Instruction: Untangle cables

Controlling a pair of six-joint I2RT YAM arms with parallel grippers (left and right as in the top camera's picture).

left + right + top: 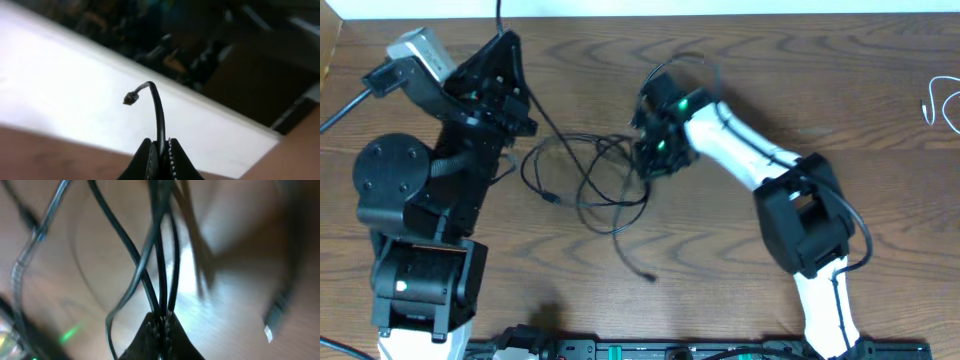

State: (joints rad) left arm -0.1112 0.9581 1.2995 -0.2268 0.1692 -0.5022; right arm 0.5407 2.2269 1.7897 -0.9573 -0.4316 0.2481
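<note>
Closest to the left wrist lens: my left gripper (161,148), fingers clenched on a single black cable (159,115). The cable stands up out of the fingertips, bends over to the left and ends in a small plug (129,98) hanging in the air. From overhead, this gripper sits over the far-left part of the wooden table (770,60).

Middle: a tangle of black cables (582,178) lies in loose loops on the table, between my two arms. One loose strand (625,245) trails toward the near edge and ends in a small tip.

Right of the tangle: my right gripper (161,322), fingers clamped together on a bunch of black strands (160,270) at the tangle's right edge. The wrist view is blurred, so I cannot tell how many strands are actually pinched.

Far right: a white cable (940,100) lies curled by the table's right edge, well apart from the tangle.
</note>
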